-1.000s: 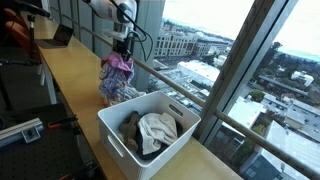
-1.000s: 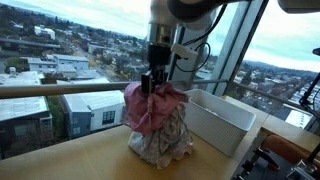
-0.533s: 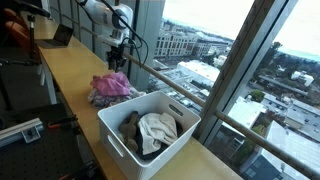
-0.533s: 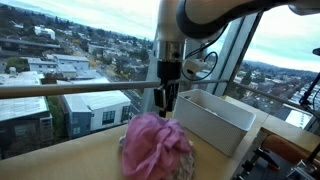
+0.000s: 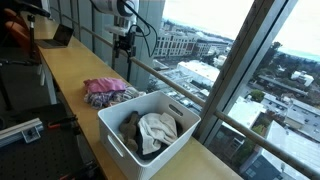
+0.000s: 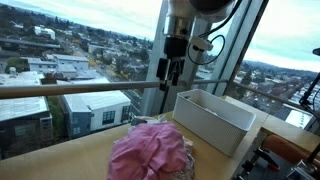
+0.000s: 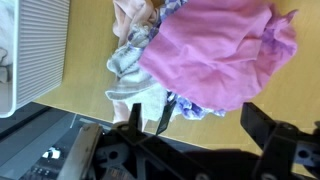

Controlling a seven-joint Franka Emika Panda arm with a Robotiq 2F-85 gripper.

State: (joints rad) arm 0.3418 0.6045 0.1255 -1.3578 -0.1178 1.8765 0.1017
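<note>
A heap of clothes lies on the wooden counter, with a pink garment (image 7: 222, 48) on top of pale patterned ones (image 7: 132, 62). In both exterior views the heap (image 5: 103, 91) (image 6: 150, 155) sits beside a white bin (image 5: 150, 132) (image 6: 214, 119). My gripper (image 5: 124, 46) (image 6: 168, 73) hangs open above the heap and touches nothing. In the wrist view the gripper (image 7: 205, 125) shows dark fingers spread wide, with only bare counter and the cloth's edge between them. The bin holds white and dark garments (image 5: 152, 130).
The wooden counter (image 5: 70, 70) runs along a tall window with a handrail (image 6: 70, 88). A laptop (image 5: 60, 38) stands at its far end. The bin's ribbed white wall (image 7: 35, 50) is at the left of the wrist view. A grey device (image 5: 20, 130) sits below the counter.
The gripper opened and let go of the clothes it held up. The heap dropped and flattened on the counter, and the gripper rose clear above it.
</note>
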